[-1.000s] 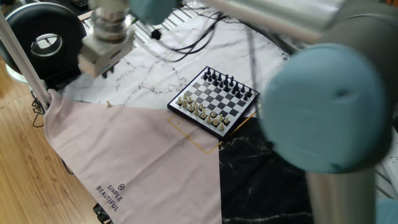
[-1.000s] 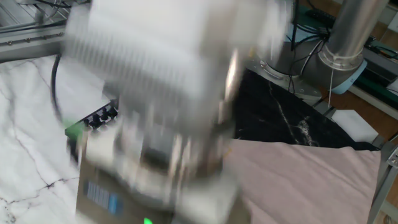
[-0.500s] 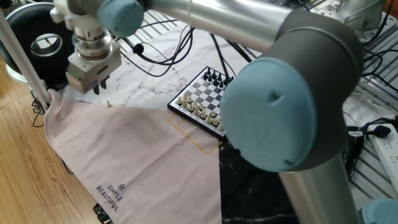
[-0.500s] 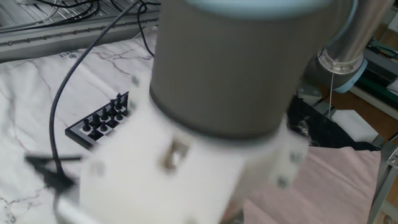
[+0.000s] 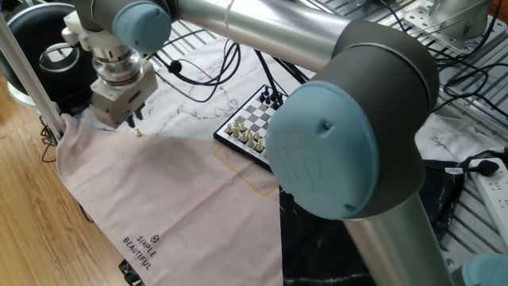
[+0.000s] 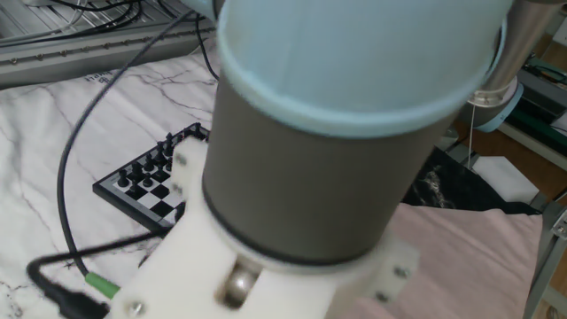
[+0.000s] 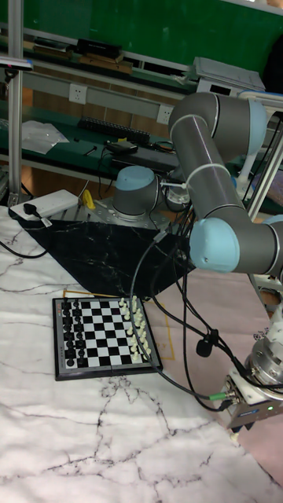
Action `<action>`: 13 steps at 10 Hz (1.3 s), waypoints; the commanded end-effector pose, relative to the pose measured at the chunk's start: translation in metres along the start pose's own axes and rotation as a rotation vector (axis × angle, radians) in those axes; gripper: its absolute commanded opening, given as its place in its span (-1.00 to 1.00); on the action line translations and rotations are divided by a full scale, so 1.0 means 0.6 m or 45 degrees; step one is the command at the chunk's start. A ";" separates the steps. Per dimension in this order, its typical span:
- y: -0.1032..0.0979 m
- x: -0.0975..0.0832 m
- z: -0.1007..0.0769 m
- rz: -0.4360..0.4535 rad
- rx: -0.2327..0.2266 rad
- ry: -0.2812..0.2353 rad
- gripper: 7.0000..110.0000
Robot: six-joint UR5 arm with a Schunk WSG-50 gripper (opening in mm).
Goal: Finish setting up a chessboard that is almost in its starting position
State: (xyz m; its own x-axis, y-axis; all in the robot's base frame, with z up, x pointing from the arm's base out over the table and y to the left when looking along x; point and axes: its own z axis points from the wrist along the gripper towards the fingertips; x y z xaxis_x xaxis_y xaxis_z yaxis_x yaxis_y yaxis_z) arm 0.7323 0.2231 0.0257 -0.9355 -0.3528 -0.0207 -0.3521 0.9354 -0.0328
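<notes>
The chessboard (image 5: 242,131) lies on the marble table, its right half hidden behind the arm; it also shows as the chessboard (image 7: 102,334) in full, black pieces on the left, cream on the right, and the chessboard (image 6: 146,182) in part. One tiny cream piece (image 5: 137,133) stands off the board at the edge of the pink cloth. My gripper (image 5: 131,121) hangs just above and left of that piece, fingers apart, holding nothing. In the tall view the gripper (image 7: 240,424) is at the bottom right, far from the board.
A pink cloth (image 5: 167,199) covers the near table, with a thin orange square outline (image 5: 246,179) beside the board. A black round device (image 5: 48,56) sits at the far left, with a metal post (image 5: 32,79) in front of it. Cables (image 5: 206,71) trail behind the gripper.
The gripper has moved a little down, closer to the loose cream piece. The arm's big joints have swung further across the board's right side.
</notes>
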 end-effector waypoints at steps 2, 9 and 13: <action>-0.008 0.012 0.004 -0.036 -0.030 -0.015 -0.71; 0.038 -0.008 0.045 0.012 -0.141 -0.044 -0.71; 0.036 -0.009 0.048 0.012 -0.120 -0.048 -0.71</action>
State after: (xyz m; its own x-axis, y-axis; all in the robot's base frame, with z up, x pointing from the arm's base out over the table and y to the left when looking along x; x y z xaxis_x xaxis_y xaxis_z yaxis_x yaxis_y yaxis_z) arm 0.7293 0.2417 -0.0019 -0.9342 -0.3531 -0.0513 -0.3557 0.9330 0.0542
